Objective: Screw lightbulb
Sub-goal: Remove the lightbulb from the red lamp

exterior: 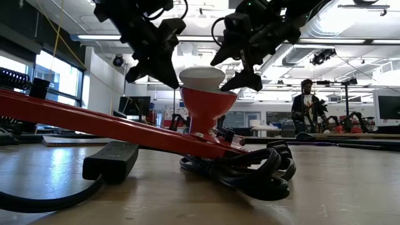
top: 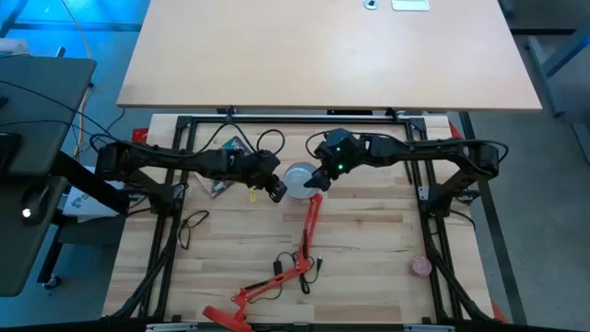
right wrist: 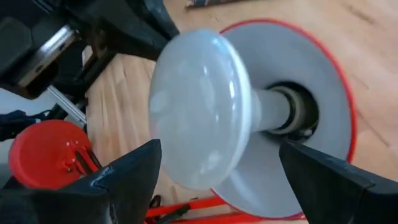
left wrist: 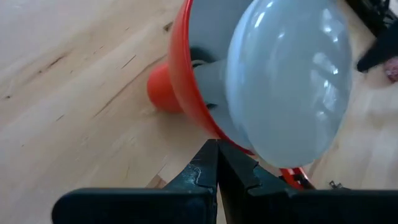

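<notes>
wood table [top: 369,231] | no legible writing | right hand [right wrist: 217,165] released around lightbulb [right wrist: 199,106] | left hand [left wrist: 217,163] clenched

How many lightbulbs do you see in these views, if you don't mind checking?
1. The lightbulb sits neck-down in the red lamp shade at the table's middle, between the shut left gripper and the open right gripper. No others show.

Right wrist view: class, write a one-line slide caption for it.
Right gripper open, its fingers either side of the lightbulb seated in the red lamp shade.
</notes>
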{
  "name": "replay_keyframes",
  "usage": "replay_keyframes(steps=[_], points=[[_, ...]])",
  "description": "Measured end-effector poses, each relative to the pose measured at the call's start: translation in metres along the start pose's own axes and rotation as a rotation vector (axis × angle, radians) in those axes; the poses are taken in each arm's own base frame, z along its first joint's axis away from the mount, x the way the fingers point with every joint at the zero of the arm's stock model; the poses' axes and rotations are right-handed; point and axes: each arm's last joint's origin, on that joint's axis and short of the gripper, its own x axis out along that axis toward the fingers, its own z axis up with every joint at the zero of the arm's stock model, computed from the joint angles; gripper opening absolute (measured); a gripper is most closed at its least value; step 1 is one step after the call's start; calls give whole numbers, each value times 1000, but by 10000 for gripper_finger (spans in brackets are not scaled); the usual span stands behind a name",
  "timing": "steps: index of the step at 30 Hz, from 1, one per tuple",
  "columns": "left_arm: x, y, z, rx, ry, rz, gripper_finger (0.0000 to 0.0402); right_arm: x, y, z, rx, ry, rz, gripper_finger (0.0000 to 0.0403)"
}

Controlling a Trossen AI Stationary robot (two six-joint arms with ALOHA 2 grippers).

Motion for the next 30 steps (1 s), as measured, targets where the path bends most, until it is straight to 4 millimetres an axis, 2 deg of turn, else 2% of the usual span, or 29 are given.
replay_keyframes(steps=[5,14,18,25,30], points=[[2,-1,2,-9,-18,-10,0,10,5,-6,-5,28,15,322],[2,1,8,-28,-56,-24,0,17,14,-6,25,-50,-8,312],[2,2,8,-29,-62,-17,0,17,14,-7,37,-45,-14,269],[3,7,12,-89,-86,13,0,19,22,-13,73,-61,-47,163],[2,13,21,-102,-130,39,0,22,29,-17,81,-102,-94,138]])
